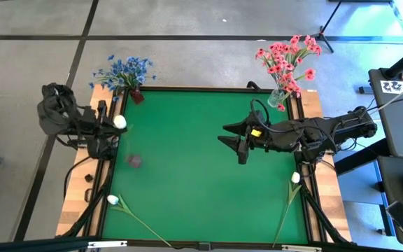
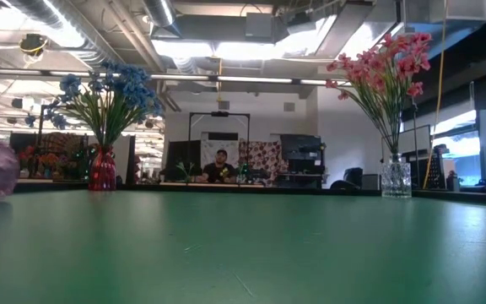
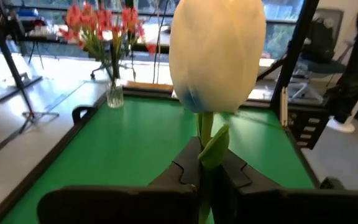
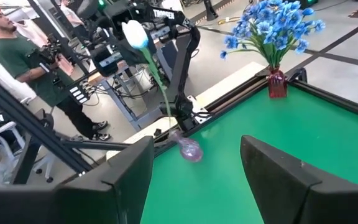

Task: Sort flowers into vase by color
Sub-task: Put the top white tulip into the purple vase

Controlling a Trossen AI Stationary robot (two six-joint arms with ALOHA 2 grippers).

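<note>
Green felt table in an open workshop: left gripper clamps a white bud (stem between jaws); right gripper gapes, empty, above the felt.

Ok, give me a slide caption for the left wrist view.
Left gripper shut on a white flower's stem, pink flowers beyond.

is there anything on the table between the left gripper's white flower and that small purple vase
Nothing visible. The left gripper holds the white flower at the table's left edge, and only bare green mat lies between it and the purple vase.
</note>
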